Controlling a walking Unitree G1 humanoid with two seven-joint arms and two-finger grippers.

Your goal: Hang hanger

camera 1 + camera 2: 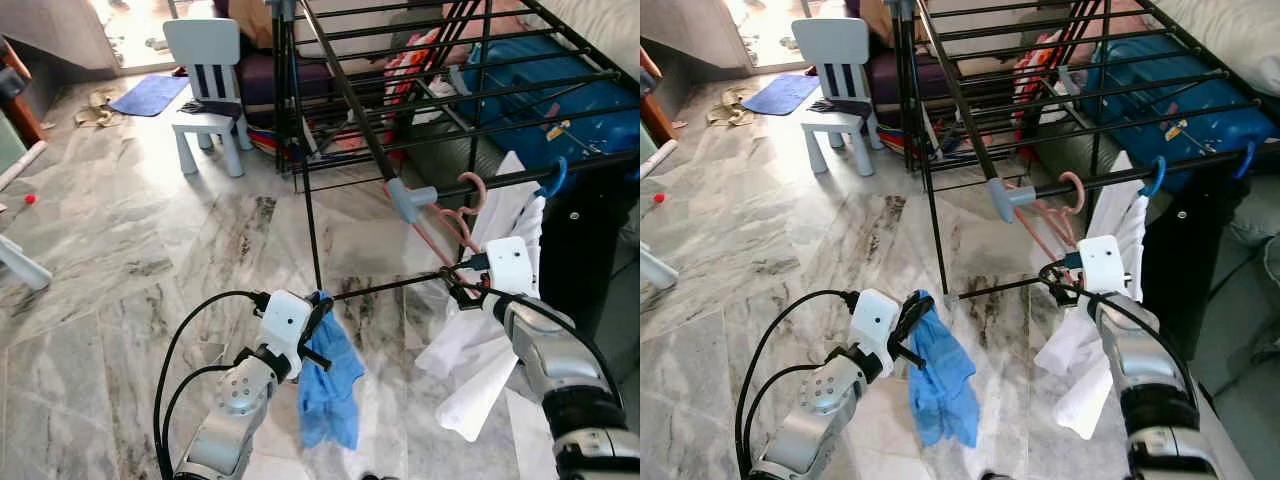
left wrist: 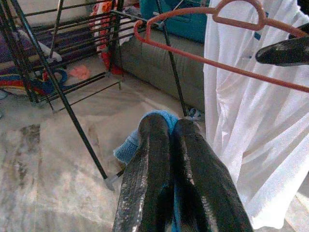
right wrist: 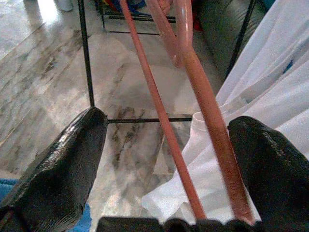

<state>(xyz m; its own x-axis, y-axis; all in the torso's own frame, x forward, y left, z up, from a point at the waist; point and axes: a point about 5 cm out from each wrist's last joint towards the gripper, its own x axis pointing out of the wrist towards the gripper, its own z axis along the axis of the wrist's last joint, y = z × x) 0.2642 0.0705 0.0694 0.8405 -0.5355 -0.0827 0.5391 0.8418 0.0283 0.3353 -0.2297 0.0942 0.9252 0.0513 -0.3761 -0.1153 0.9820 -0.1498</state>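
Note:
A pink hanger (image 1: pixel 448 240) hangs by its hook (image 1: pixel 474 188) from the front rail of the black drying rack (image 1: pixel 500 180). My right gripper (image 1: pixel 462 285) is open around the hanger's lower bars; in the right wrist view the pink bars (image 3: pixel 212 121) run between the spread fingers (image 3: pixel 63 159), close to one of them. A white shirt (image 1: pixel 480 350) on a blue hanger hook (image 1: pixel 553 178) hangs right behind it. Lower left, my left gripper (image 1: pixel 318 320) is shut on a blue cloth (image 1: pixel 330 385) that dangles toward the floor.
The rack's thin leg (image 1: pixel 310 230) and low crossbar (image 1: pixel 390 285) stand between my arms. A white child's chair (image 1: pixel 205 90) and blue mat (image 1: pixel 150 95) lie at the back left. A blue bag (image 1: pixel 560 100) lies under the rack. Marble floor (image 1: pixel 120 250) spreads left.

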